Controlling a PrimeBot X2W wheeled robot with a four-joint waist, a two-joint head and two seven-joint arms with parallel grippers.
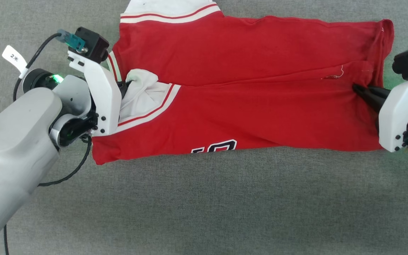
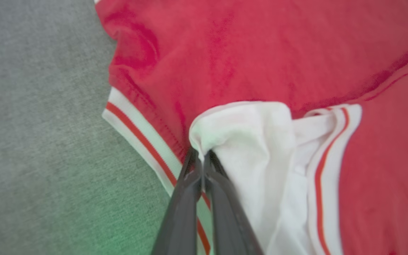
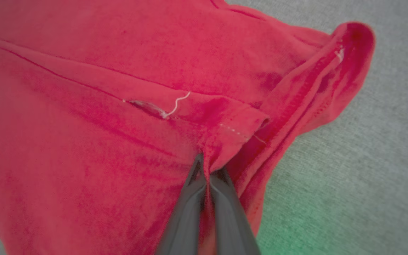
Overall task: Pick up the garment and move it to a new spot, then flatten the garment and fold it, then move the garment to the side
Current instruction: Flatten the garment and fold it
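Open grey surface (image 1: 204, 205) lies nearside of the garment (image 1: 246, 71), a cable (image 1: 70, 176) looping at left

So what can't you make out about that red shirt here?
Head view: the black lettering on the garment is tucked under its near fold; unreadable.
Head view: the white sleeve end is cut off by the top edge.
Head view: the left end effector is mostly hidden behind its own white bracket.
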